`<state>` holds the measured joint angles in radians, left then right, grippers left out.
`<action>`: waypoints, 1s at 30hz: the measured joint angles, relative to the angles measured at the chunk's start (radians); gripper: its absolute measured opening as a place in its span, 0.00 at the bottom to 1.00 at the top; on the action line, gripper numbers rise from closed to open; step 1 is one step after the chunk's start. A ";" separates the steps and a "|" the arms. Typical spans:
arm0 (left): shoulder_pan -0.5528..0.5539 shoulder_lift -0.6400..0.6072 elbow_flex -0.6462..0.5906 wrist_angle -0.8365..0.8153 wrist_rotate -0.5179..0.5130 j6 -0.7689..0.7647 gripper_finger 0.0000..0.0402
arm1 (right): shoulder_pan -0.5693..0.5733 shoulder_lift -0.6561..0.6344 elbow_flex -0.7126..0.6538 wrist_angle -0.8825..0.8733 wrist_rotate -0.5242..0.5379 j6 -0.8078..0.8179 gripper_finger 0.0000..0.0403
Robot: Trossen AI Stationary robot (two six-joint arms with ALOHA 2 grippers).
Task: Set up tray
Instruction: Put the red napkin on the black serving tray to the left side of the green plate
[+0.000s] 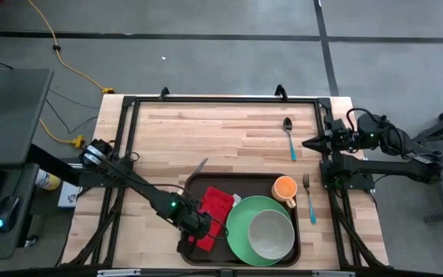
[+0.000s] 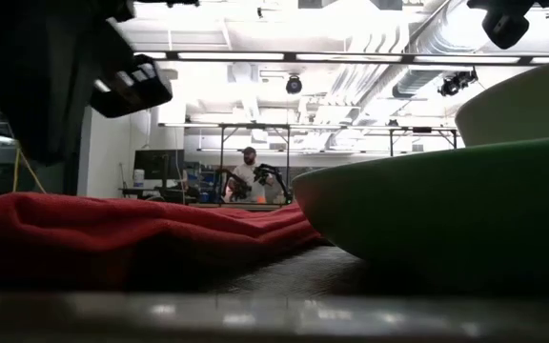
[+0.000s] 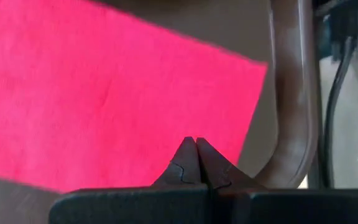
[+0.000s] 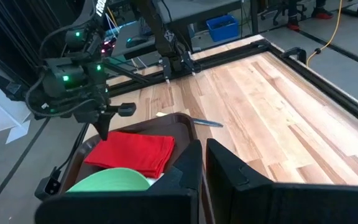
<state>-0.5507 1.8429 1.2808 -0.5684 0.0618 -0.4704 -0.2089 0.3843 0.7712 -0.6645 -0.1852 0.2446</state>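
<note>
The dark brown tray (image 1: 198, 185) lies at the table's near middle. On it are a folded red napkin (image 1: 215, 204), a green plate (image 1: 237, 227) with a pale bowl (image 1: 271, 235) in it, and an orange cup (image 1: 284, 187). My left gripper (image 1: 204, 235) is shut. It points down over the napkin's (image 3: 104, 93) near end, close to the tray's rim (image 3: 294, 93). My right gripper (image 1: 306, 142) is shut and waits at the table's right edge, away from the tray (image 4: 179, 124). My left gripper (image 3: 196, 144) comes at the red napkin from above with its shut fingertips over the napkin's near part (image 3: 166, 124). No cloth shows between the fingers. I cannot tell whether the tips touch the napkin or stand just above it.
A blue-handled spoon (image 1: 289, 137) lies on the wood beyond the tray's far right corner, and a blue-handled fork (image 1: 309, 198) to the right of the tray. A knife (image 1: 198, 167) lies by the tray's far left corner. The table's far half is mostly bare wood. A person (image 2: 248, 176) stands in the room behind.
</note>
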 joint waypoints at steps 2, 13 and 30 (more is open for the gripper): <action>0.000 0.006 0.001 0.005 0.003 -0.004 0.02 | 0.000 0.001 0.000 -0.005 -0.003 0.001 0.00; 0.000 0.072 0.002 0.109 0.086 -0.058 0.02 | 0.000 0.000 0.000 -0.014 -0.042 -0.001 0.00; 0.001 0.119 0.006 0.113 0.059 -0.095 0.02 | 0.000 0.000 0.000 -0.039 -0.051 -0.021 0.00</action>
<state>-0.5501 1.9622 1.2866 -0.4556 0.1213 -0.5658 -0.2090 0.3847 0.7712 -0.7030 -0.2358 0.2237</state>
